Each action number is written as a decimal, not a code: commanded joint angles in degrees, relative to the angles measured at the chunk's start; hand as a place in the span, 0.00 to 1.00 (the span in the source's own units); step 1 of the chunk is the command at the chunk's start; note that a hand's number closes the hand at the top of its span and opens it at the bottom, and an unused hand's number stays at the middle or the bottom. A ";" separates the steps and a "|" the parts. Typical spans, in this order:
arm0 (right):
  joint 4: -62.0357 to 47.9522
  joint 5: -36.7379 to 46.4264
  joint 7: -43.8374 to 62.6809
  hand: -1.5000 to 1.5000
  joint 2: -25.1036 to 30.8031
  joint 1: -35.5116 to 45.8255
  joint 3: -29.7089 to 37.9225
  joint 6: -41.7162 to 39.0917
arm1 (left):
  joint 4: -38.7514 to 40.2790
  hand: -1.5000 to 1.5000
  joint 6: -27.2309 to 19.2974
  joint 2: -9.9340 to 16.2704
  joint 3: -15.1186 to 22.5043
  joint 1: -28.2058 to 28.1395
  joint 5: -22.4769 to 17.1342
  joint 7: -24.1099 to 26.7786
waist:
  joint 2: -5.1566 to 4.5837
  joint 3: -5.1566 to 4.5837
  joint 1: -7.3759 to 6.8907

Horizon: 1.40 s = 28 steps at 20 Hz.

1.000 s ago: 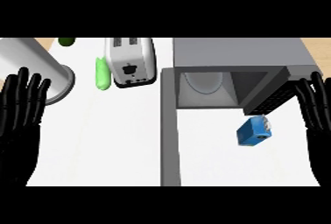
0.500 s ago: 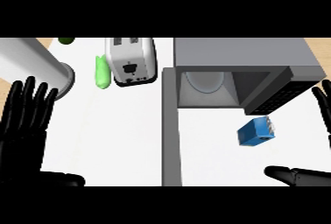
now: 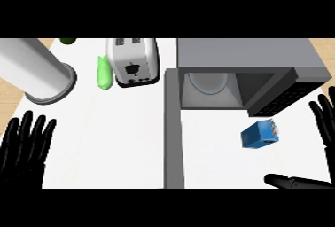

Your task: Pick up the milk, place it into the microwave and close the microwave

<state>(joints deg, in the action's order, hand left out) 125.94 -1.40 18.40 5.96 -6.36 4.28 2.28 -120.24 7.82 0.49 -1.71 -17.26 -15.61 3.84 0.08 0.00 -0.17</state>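
The milk (image 3: pixel 260 135) is a small blue carton lying on the white counter in front of the microwave (image 3: pixel 248 53), just below its dark control panel (image 3: pixel 281 99). The microwave stands open; its grey door (image 3: pixel 173 133) swings out towards me from the left side, and a pale turntable (image 3: pixel 209 82) shows inside. At the right edge my right hand (image 3: pixel 323 120) is open with fingers straight up, to the right of the milk and apart from it; its thumb (image 3: pixel 297 181) lies below the carton. My left hand (image 3: pixel 26 146) rests open at the lower left, fingers up.
A silver toaster (image 3: pixel 134 60) stands left of the microwave, with a green vegetable (image 3: pixel 103 73) beside it. A large grey cylinder (image 3: pixel 39 71) leans at the far left. The open door splits the counter between the two hands.
The left hand has sunk lower. The right hand is still at the right edge, its thumb now showing below the milk. The milk has not been touched.
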 commanded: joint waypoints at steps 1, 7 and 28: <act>-6.00 1.26 -4.78 0.00 -1.27 -0.16 0.06 -0.65 | -1.70 0.00 2.58 -0.47 1.13 -5.99 -0.74 2.56 | -0.03 0.00 -0.14; -7.42 -1.84 -9.25 0.00 -3.22 -5.50 1.94 -2.20 | 1.44 0.00 0.19 -0.47 6.00 -9.15 1.56 10.17 | 0.00 0.00 0.05; -47.31 2.37 -36.46 0.00 -1.47 2.70 9.88 1.57 | -2.54 0.00 8.68 0.49 1.98 -18.84 -0.95 13.33 | -0.02 0.01 -0.20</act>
<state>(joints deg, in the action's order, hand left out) 82.15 1.40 -15.58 2.75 -4.42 12.76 4.62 -121.15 14.76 0.89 0.73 -33.14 -15.92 16.18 0.01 0.03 -0.38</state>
